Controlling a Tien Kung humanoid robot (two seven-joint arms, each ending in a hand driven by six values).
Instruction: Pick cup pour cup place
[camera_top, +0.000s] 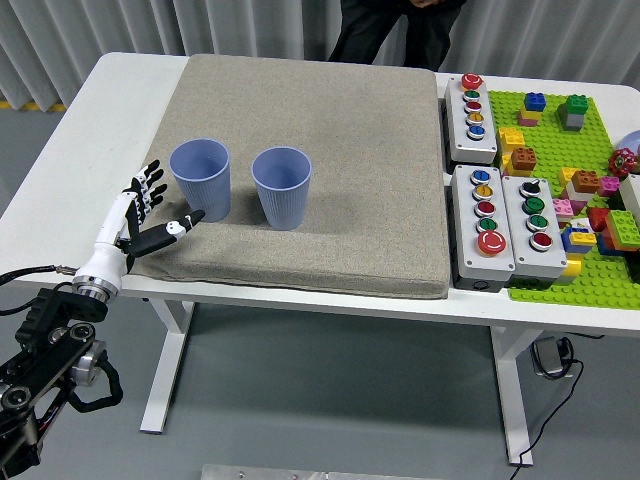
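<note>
My left hand (143, 218) hovers at the front left corner of the grey mat (330, 120) on the white worktop (120, 90), fingers spread and holding nothing, thumb pointing toward the left blue cup (200, 178). That cup stands upright just beyond my fingertips, untouched; the second blue cup (282, 186) stands upright just beside it (both open side up). To the right sit button boxes (497, 210) and a green brick plate (580, 190). A person (390, 30) stands at the far side.

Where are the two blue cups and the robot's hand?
Left blue cup (201, 192), head view, on its front wall.
Right blue cup (282, 200), head view, on its front wall.
Left hand (143, 215), head view, on its palm.
</note>
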